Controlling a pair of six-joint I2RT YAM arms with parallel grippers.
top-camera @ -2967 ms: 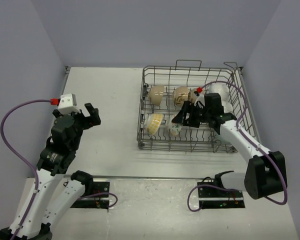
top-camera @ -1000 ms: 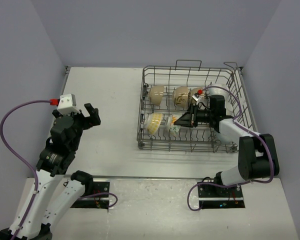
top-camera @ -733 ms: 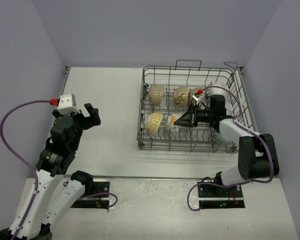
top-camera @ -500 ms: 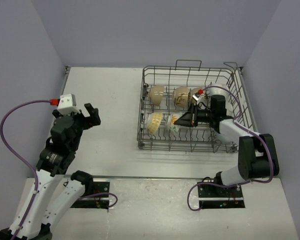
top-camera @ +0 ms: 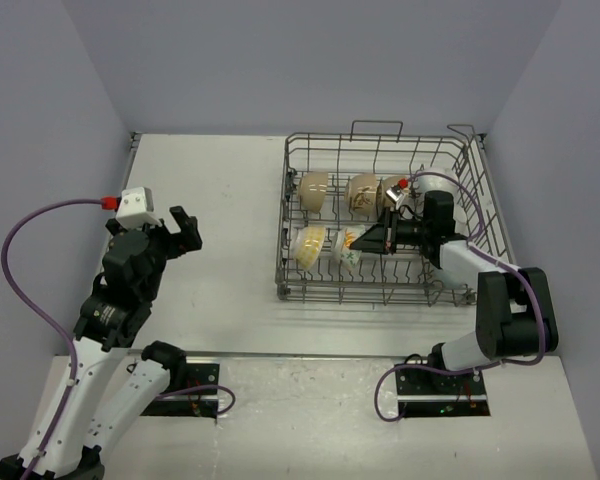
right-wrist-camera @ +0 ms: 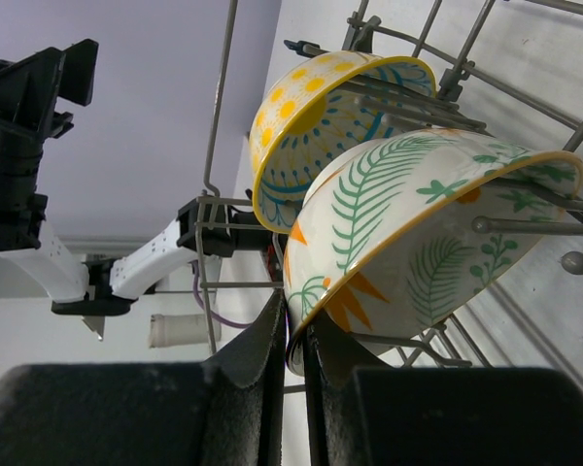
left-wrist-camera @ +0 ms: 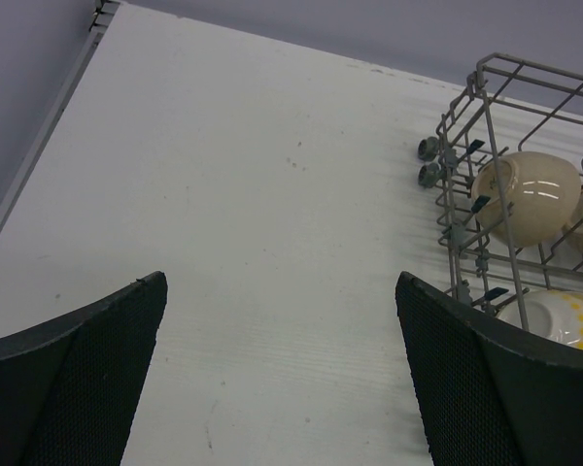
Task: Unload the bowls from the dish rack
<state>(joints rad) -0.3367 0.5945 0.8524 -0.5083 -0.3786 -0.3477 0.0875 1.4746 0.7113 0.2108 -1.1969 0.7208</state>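
The grey wire dish rack (top-camera: 380,297) stands at the right of the table and holds several bowls. Three beige bowls (top-camera: 313,187) sit in its far row and a white bowl (top-camera: 440,185) at the far right. In the near row a yellow-dotted bowl (top-camera: 308,246) stands beside a leaf-patterned bowl (top-camera: 347,250). My right gripper (right-wrist-camera: 299,340) is shut on the lower rim of the leaf-patterned bowl (right-wrist-camera: 418,243), which still leans on the tines next to the yellow-dotted bowl (right-wrist-camera: 311,116). My left gripper (left-wrist-camera: 280,291) hangs open and unloaded above the bare table, left of the rack (left-wrist-camera: 486,126).
The rack's upright tines and wire walls close in around my right gripper (top-camera: 365,242). Purple cables trail from both arms. Grey walls border the table on three sides. My left gripper (top-camera: 185,232) is well left of the rack.
My right arm turned its gripper at the leaf-patterned bowl, and its fingers have closed the last bit onto the rim. The left arm has not moved.
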